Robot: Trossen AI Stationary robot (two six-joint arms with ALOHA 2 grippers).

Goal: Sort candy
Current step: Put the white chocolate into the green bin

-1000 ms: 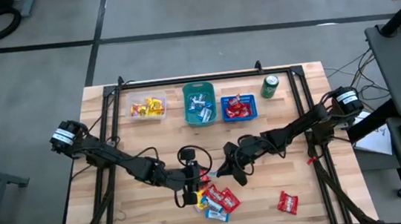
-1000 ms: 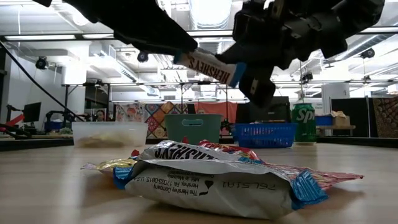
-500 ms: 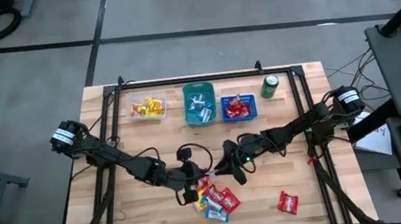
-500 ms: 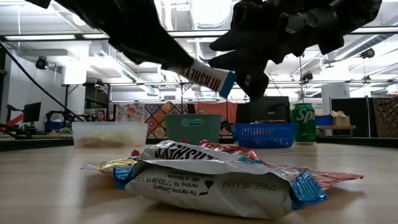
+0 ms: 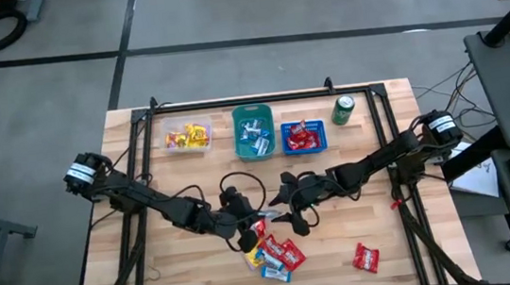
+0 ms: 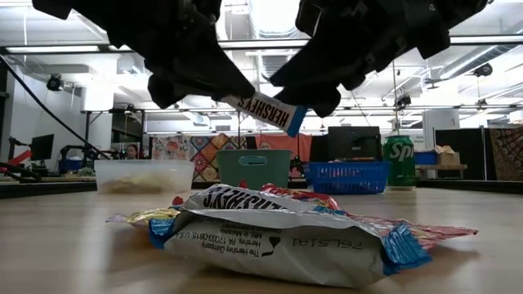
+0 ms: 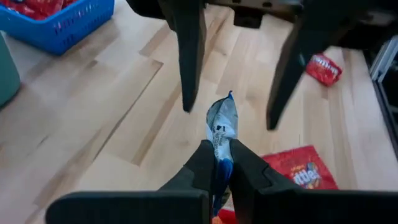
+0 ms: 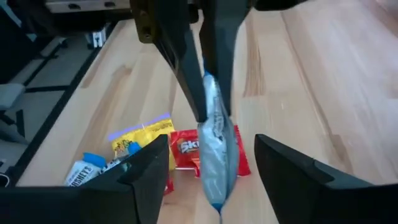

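Just below the middle of the high view, I see my left gripper point(image 5: 256, 228) pinched on a silver-and-blue candy bar point(image 6: 265, 112), lifted clear of the table point(image 5: 183, 273). My right gripper point(image 5: 286, 208) faces it from the right with its fingers point(image 8: 146, 177) spread wide on either side of the wrapper, not touching it. Right below, toward the lower centre of the frame, lies the candy pile point(image 5: 274, 254): red, yellow and blue wrappers touching one another. One red candy point(image 5: 366, 258) sits well apart at the lower right. Across the upper part of the board stand a clear bin point(image 5: 187, 136), a teal bin point(image 5: 254, 131) and a blue basket point(image 5: 303, 137), with a green can point(image 5: 343, 109) just beside the basket.
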